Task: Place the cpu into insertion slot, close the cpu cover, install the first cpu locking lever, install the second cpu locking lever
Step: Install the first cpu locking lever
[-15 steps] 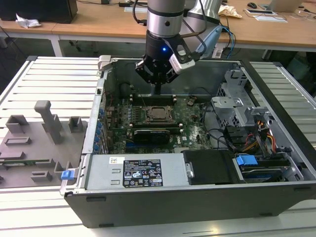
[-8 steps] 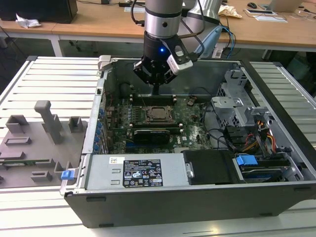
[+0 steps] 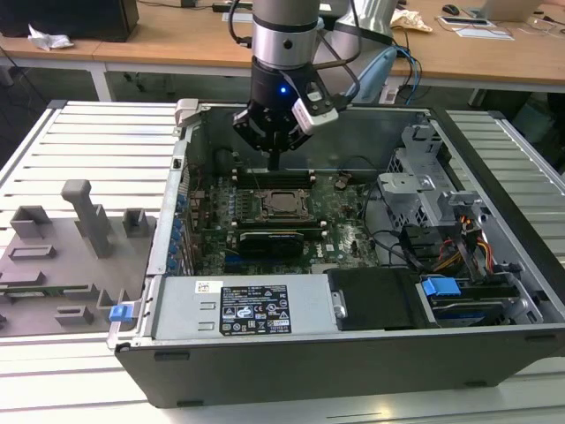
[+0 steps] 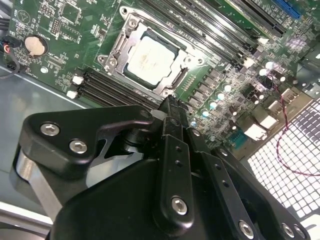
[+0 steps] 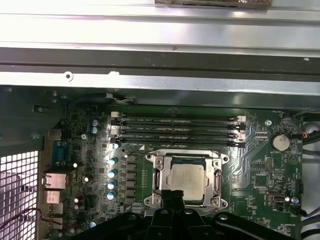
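The arm hangs inside the open computer case (image 3: 371,358), gripper (image 3: 274,162) pointing straight down at the motherboard (image 3: 349,231). The fingers are pressed together with nothing between them; both wrist views show the two dark tips meeting as one narrow point (image 4: 170,105) (image 5: 175,196).

The cpu (image 3: 282,202) is down in its socket, in the middle of the board. It lies flat, pale metal top facing up (image 5: 187,177). It is close to square, so no long axis stands out. Its edges run parallel to the memory slots (image 5: 175,127), which stretch across the exterior view from left to right just behind the socket.

The cpu cover (image 5: 159,175) lies flat over the chip, its grey frame ringing the metal top on all four sides, and the second wrist view gives the same reading (image 4: 119,47). Whether the locking levers are latched, I cannot tell.

In the exterior view the fingertips hover above the memory slots (image 3: 278,177), just behind the cpu and touching nothing. A round coin battery (image 5: 279,142) sits on the board off to one side of the socket.
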